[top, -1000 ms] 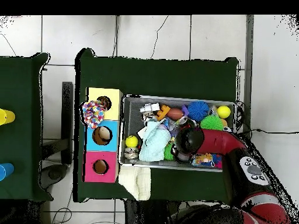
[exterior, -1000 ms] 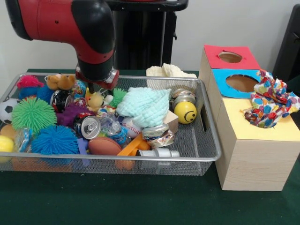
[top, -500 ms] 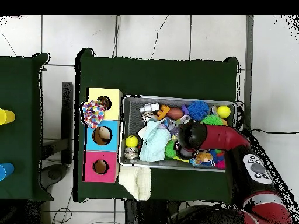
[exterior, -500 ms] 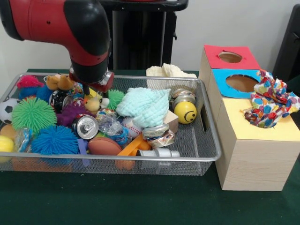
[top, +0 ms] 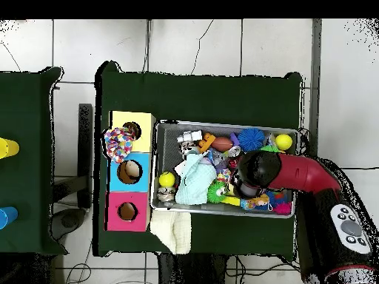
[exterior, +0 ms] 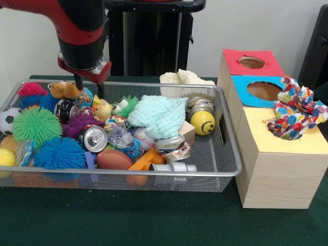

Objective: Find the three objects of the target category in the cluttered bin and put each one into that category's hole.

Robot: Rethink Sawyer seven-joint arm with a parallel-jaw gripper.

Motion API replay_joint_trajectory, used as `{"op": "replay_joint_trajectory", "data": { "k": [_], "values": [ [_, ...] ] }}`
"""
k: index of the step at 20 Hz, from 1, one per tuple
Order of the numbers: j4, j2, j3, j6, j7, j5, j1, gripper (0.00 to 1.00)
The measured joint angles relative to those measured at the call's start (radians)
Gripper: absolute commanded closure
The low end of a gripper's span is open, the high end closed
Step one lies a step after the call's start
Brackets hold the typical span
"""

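We see our gripper (exterior: 88, 87) hanging with its two thin fingers spread and empty above the toys at the back of the wire bin (exterior: 225, 154), near the teddy bear (exterior: 64, 89).

wall (exterior: 266, 25): plain white behind | floor (top: 192, 46): pale tiles with dark grout lines and thin dark cables | worktop (exterior: 154, 220): dark green cloth | second green table (top: 26, 163): beside it, apart | light: even, soft
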State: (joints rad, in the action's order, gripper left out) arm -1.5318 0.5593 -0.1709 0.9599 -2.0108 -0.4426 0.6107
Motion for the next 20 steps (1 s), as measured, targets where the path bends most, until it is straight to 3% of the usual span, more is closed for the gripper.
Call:
{"op": "replay_joint_trajectory", "data": {
  "k": [8,20],
  "values": [
    [-0.009,0.023,-0.003,-0.007,0.000,0.009,0.027,0.00],
    [-0.069,-0.065,-0.008,-0.157,0.000,0.009,0.007,0.00]
  ]
}}
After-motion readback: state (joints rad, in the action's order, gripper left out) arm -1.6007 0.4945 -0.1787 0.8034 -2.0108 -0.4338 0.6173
